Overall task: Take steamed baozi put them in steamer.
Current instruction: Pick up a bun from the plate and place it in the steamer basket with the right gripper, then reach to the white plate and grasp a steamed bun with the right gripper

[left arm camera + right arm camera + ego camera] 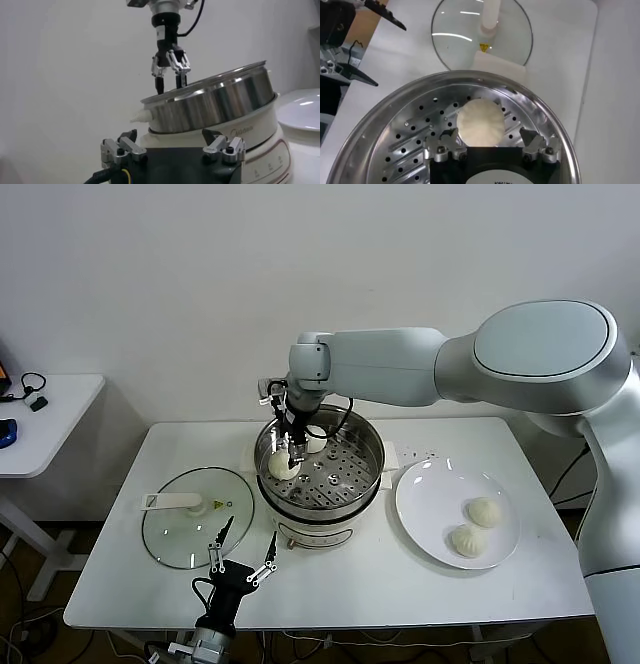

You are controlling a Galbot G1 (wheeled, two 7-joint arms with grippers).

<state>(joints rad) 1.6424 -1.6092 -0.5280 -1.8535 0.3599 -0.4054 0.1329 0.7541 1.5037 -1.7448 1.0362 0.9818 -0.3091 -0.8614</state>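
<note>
On the left of the white table (110, 579) I see the flat glass lid (190, 531) with its white handle (172, 502) lying down. Just in front of it, near the table's front edge, my left gripper (243, 556) hangs low and does no work. Its two fingers stand wide apart with nothing between them. In the left wrist view it (172, 148) points at the side of the steamer.

Next comes the steamer (365, 446), a shiny round pot on a white base, in the middle of the table. Its tray (335, 476) is full of little holes. My right arm reaches across from the right side, and my right gripper (292, 446) hangs down inside the pot, over its left part. Its fingers are spread wide and they hold nothing. One baozi (284, 466) sits on the tray right under them. From the right wrist view I see that bun (480, 122) lying between the open fingers, loose on the tray. A second baozi (316, 440) sits in the pot just behind the gripper.

On the right is the round white plate (430, 484), close beside the steamer. Two more baozi (484, 511) (467, 540) rest on it, near each other, on its right half.
</note>
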